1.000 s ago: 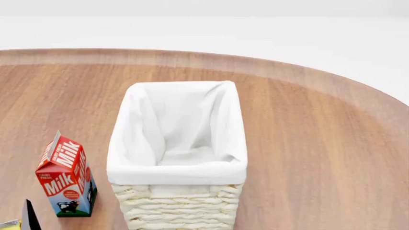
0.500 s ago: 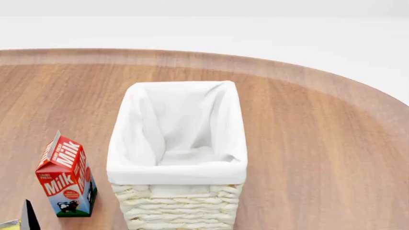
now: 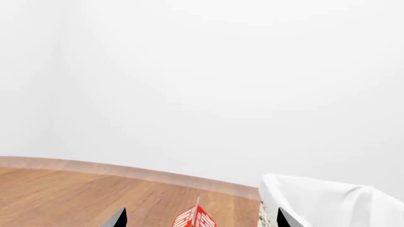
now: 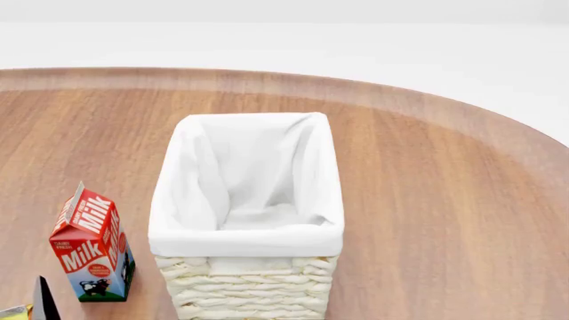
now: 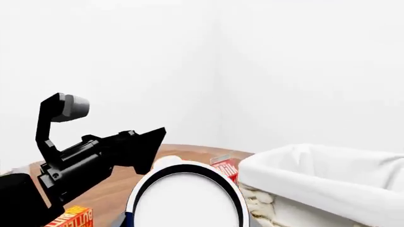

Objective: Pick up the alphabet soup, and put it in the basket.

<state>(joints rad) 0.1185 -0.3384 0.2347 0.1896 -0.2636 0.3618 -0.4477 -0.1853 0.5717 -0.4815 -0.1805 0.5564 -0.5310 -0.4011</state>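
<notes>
One basket (image 4: 246, 233), wicker with a white cloth lining folded over its rim, stands in the middle of a round wooden table (image 4: 444, 200). One milk carton (image 4: 92, 247) stands upright near its left side, apart from it.

The left gripper (image 3: 199, 224) is spread wide and holds nothing. Only its two dark fingertips (image 3: 117, 220) show in the left wrist view, with the carton's red top beyond the gap between them. In the head view a single dark tip pokes up at the bottom edge.

One soup can (image 5: 186, 201) is seen end-on and fills the lower part of the right wrist view, a white face with a dark ring. Its label is unreadable and its lower part is cut off. It is near the basket's outer wall, not inside it. The right gripper holds the can.

One orange butter box (image 5: 68, 218) is cut off at the frame edge, below the black left arm (image 5: 82, 158).
</notes>
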